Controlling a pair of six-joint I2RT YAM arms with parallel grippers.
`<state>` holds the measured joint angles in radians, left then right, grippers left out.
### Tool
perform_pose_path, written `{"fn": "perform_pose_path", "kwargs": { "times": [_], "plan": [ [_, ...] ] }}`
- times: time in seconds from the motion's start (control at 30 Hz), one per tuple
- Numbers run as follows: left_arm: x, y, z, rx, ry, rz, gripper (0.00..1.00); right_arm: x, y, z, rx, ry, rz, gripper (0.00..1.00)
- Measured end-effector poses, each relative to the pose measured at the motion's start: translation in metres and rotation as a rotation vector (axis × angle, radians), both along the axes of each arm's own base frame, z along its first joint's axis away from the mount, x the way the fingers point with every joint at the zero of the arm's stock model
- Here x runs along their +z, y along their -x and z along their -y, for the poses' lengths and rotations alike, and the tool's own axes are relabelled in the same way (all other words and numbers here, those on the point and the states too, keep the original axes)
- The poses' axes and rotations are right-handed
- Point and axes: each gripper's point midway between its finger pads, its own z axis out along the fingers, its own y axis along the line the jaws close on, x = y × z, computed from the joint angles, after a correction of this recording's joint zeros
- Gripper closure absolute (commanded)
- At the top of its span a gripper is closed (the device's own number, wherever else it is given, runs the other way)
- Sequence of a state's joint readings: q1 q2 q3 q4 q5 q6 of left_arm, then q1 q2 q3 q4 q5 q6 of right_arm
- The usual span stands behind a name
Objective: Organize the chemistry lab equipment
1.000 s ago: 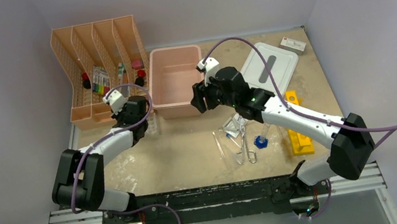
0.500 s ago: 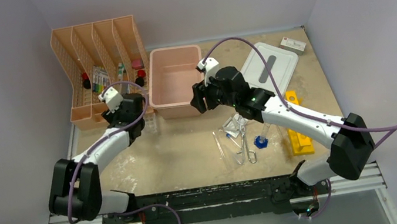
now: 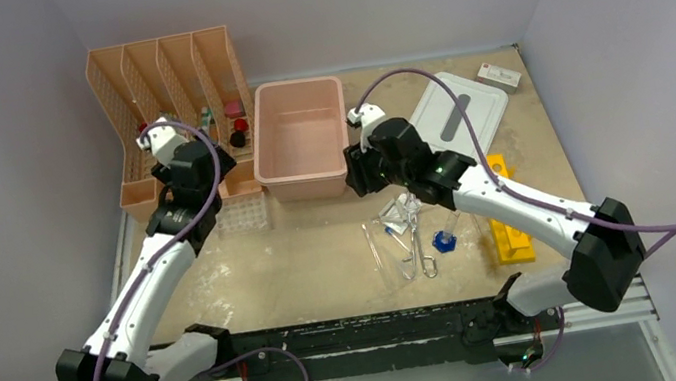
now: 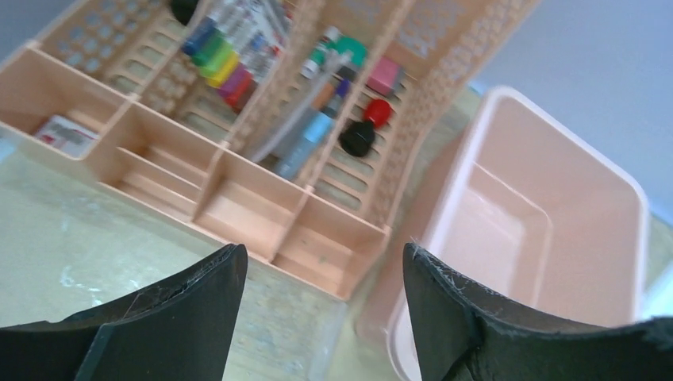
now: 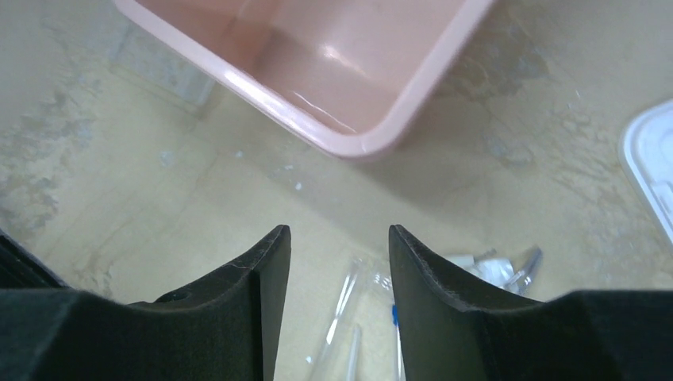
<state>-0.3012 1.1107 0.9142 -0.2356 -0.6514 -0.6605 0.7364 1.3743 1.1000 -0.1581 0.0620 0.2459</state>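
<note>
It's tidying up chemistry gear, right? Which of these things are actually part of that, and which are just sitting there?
Part of the job: metal forceps, blue-based tube, thin clear rods, small clear bag, yellow holed rack, clear tube tray.

Just lying about: pink bin, white lid, peach file organizer, small white box at the back right.

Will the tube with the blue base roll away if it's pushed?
Probably not far: the blue-based tube seems to stand upright, and its base looks angular, which should stop rolling. Its clear body suggests it's light and maybe slippery.
</note>
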Motion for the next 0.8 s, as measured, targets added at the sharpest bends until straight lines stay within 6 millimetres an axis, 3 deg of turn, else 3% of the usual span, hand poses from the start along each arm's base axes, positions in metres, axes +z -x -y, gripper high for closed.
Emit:
{"fn": "perform_pose_path", "kwargs": {
  "times": [0.23,0.33,0.6,0.8],
  "plan": [
    [0.003,0.007,0.044,-0.269,0.075,-0.022,0.30,-0.028,0.013,0.028,-0.074,0.127,-0.068,0.60],
    [0.000,0.009,0.056,-0.334,0.094,-0.036,0.31,-0.053,0.021,0.035,-0.107,0.191,-0.137,0.65],
    [-0.003,0.012,0.069,-0.409,0.115,-0.056,0.31,-0.114,0.056,0.054,-0.169,0.316,-0.329,0.65],
    [-0.005,0.015,0.071,-0.436,0.108,-0.071,0.31,-0.142,0.079,0.057,-0.193,0.379,-0.428,0.64]
  ]
}}
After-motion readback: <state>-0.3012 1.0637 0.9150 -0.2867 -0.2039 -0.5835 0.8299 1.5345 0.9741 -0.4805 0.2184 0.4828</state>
